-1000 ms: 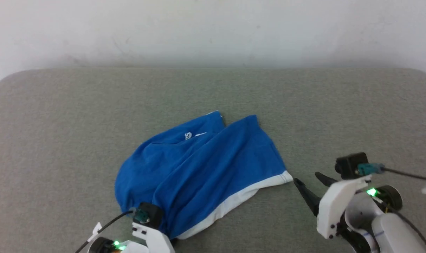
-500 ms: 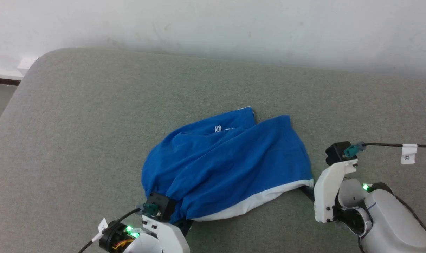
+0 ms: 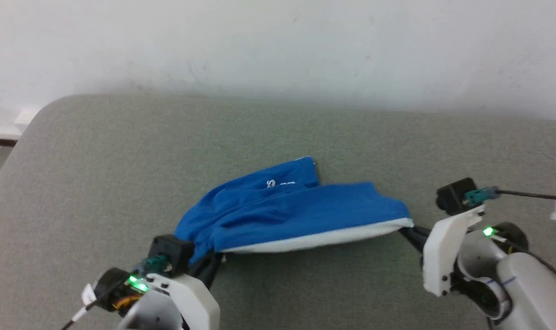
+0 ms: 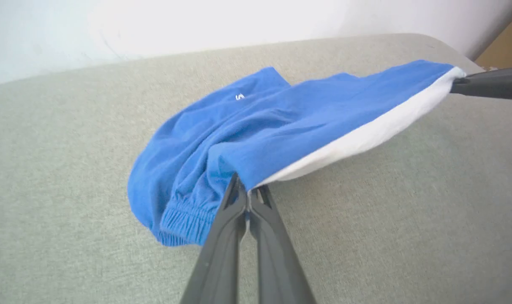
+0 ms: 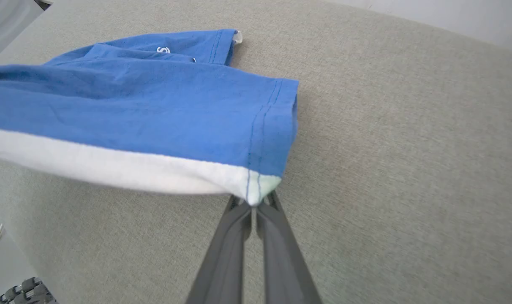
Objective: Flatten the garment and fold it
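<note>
On the left, the left gripper [image 3: 215, 260] is pinching the near-left end of the bright royal-blue soft shorts [image 3: 296, 213], its two long dark fingers [image 4: 221, 245] pressed together on the cloth, just beside the gathered elastic waist [image 4: 184, 219], which is drooping onto the grey-green cloth-covered worktop [image 3: 99, 183]; moving rightward, the shorts are sitting near the middle of the worktop, their near edge with the white hem band [image 3: 324, 238] being held taut and raised off the surface between the two grippers, while the far part, carrying small white lettering [image 3: 278, 184], is resting bunched in overlapping folds; on the right, the right gripper [image 3: 405, 230] is clamping the white corner of that hem, its fingers closed on it. As for progress, the flattening is looking only just begun: two ends are being gripped and one edge stretched, but the cloth is lying doubled and creased; spreading it flat and all of the folding are, in my judgement, waiting to be done.
</note>
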